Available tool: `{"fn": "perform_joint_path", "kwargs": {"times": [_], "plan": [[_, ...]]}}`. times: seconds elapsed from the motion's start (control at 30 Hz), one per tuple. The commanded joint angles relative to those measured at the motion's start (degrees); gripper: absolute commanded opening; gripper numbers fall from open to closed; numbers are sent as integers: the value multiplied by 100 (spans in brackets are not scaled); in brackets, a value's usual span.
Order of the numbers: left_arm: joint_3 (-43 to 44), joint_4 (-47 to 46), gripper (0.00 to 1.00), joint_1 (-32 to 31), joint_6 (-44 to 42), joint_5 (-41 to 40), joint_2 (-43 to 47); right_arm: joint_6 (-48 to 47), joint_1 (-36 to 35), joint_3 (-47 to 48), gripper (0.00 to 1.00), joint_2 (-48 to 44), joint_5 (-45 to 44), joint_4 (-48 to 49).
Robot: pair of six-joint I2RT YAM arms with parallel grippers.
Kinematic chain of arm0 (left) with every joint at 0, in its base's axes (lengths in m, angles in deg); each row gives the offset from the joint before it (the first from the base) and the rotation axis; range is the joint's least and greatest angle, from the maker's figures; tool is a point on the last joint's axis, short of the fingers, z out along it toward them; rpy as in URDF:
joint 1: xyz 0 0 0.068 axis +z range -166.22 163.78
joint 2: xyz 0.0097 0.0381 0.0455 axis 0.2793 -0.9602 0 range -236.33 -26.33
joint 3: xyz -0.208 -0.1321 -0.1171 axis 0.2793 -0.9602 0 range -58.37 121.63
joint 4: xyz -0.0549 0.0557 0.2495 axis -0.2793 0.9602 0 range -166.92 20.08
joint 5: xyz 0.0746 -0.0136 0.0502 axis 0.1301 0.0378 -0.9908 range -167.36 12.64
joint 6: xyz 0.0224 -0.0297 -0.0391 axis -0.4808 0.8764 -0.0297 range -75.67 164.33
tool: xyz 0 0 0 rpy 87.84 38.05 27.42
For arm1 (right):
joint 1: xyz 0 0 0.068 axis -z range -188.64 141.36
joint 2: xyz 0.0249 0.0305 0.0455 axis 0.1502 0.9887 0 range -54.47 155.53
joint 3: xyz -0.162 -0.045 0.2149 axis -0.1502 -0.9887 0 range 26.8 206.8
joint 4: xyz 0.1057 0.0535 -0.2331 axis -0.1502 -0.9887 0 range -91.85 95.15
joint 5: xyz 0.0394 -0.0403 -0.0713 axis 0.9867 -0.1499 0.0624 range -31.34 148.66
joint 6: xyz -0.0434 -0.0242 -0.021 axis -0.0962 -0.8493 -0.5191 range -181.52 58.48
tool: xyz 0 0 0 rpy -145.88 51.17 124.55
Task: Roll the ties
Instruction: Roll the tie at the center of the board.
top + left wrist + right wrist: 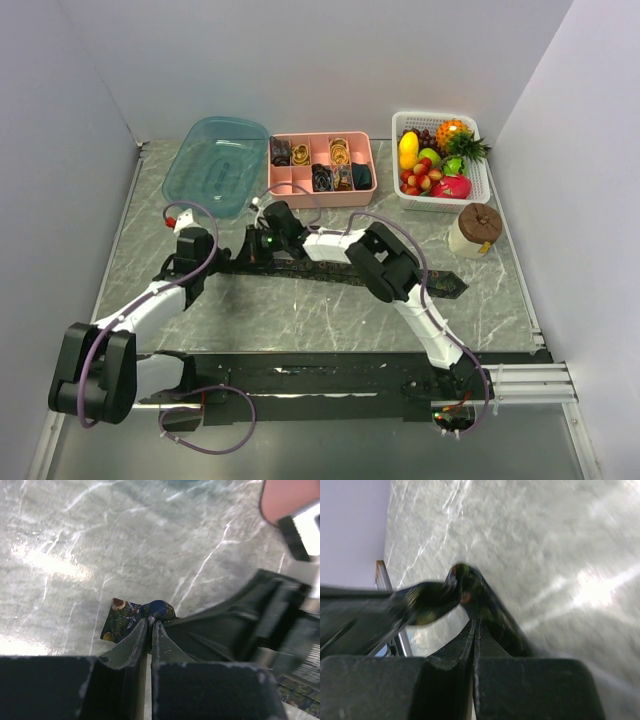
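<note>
A long dark tie (335, 271) with a leafy pattern lies across the table, its wide end (452, 286) at the right. My left gripper (220, 263) is shut on the tie's narrow left end; in the left wrist view the fern-printed tip (120, 620) sticks out past the closed gripper (151, 622). My right gripper (253, 250) is just beside it, shut but empty, against the same tie. In the right wrist view the fabric (470, 592) runs behind the closed gripper's tips. Several rolled ties sit in the pink divided tray (322, 187).
A teal plastic bin (215, 165) stands at the back left beside the pink tray. A white basket (480, 170) of toy fruit is at the back right. A jar with a brown lid (476, 228) stands in front of it. Purple-grey cables loop off both arms.
</note>
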Motion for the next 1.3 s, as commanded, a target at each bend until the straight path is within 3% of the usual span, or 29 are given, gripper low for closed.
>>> {"fn": "perform_joint_path", "kwargs": {"times": [0.0, 0.37, 0.77, 1.13, 1.17, 1.27], "plan": [[139, 62, 1, -84, 85, -214, -105, 63, 182, -297, 0, -795, 91, 460], [244, -8, 4, -461, 58, -223, -386, 28, 332, -755, 0, -1296, 73, 558], [314, -456, 50, -734, 436, -215, -922, -508, 341, -956, 0, -1499, -208, 65], [-151, -791, 57, -787, 569, -407, 123, -614, 349, -807, 0, -1446, -76, -84], [-143, -747, 66, -787, 551, -460, 228, -605, 349, -816, 0, -1463, -67, -84], [-29, -405, 80, -787, 455, -750, 475, -614, 341, -833, 0, -1499, -32, -58]]}}
